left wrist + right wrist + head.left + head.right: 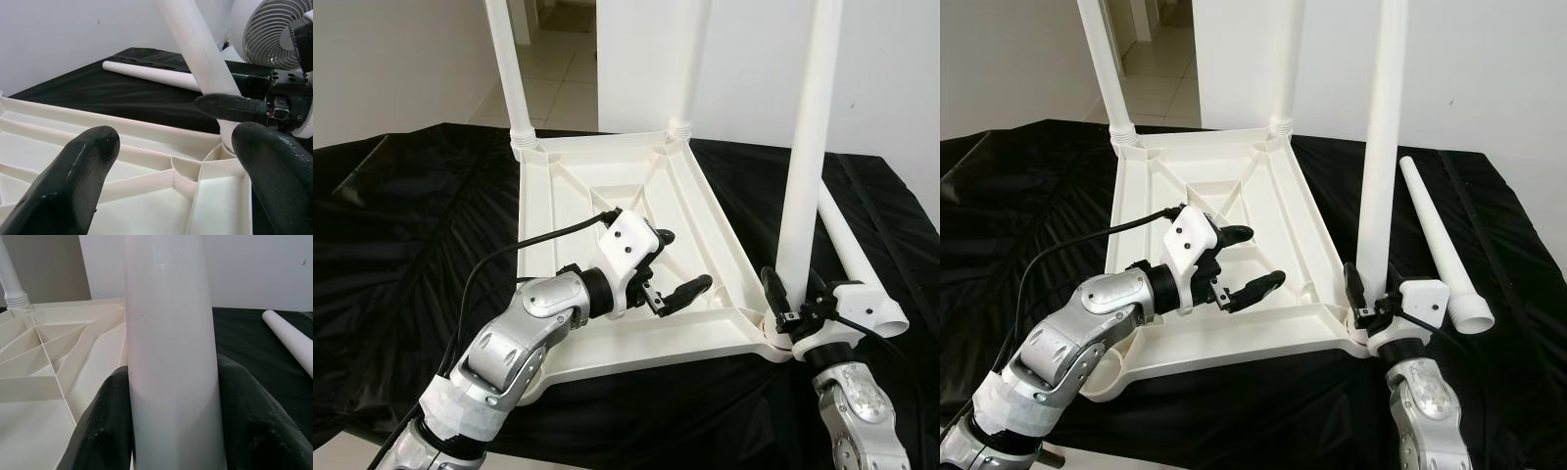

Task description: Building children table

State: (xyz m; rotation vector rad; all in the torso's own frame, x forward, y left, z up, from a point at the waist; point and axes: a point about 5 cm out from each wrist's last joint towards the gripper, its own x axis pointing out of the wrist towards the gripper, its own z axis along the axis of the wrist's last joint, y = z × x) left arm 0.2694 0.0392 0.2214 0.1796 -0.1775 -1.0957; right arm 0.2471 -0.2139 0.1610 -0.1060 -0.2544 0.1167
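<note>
My right gripper (1371,294) is clamped on the upright white plastic table leg (1380,147), seated in the near-right corner socket of the upside-down cream plastic tabletop (1224,245) on black cloth (1018,215). Left gripper (1252,261) hangs w/ fingers spread over the tabletop's ribs, grasping nothing. Loose white leg tube (1438,245) lies just beside, on the right.

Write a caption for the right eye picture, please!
Right gripper clamps a white table leg standing in the upturned tabletop's corner, left gripper open above it.
</note>
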